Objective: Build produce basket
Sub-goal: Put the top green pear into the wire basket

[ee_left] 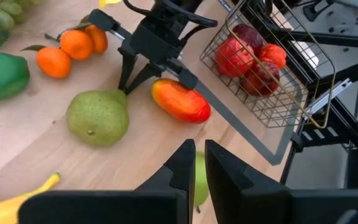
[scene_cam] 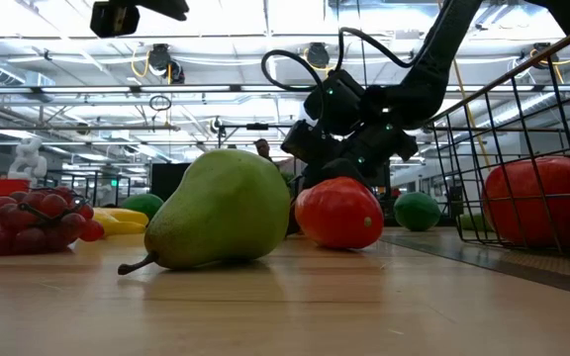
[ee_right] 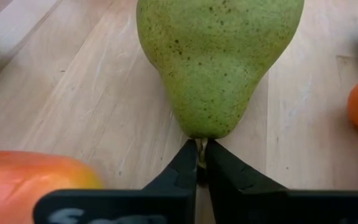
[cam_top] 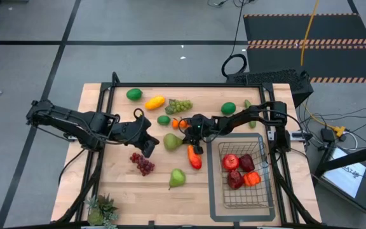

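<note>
Two black jointed arms [cam_top: 75, 124] with looping black cables [scene_cam: 295, 59].

Setting: industrial robotics lab or workshop hall. Evidence: grey concrete floor [cam_top: 138, 57] marked with black tape lines; hazard-striped floor mat [cam_top: 310, 28]; loose cables [cam_top: 310, 38]; high ceiling with strip lights and exposed ducting [scene_cam: 156, 59]; framed wooden tabletop [cam_top: 119, 184].

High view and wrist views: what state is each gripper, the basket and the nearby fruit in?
Right gripper: jaws shut on the pear's stem.
Left gripper: jaws nearly closed, empty.
Pear: lying on the table.
Basket: upright, holding red fruit.
Mango: loose on the table, outside the basket.
</note>
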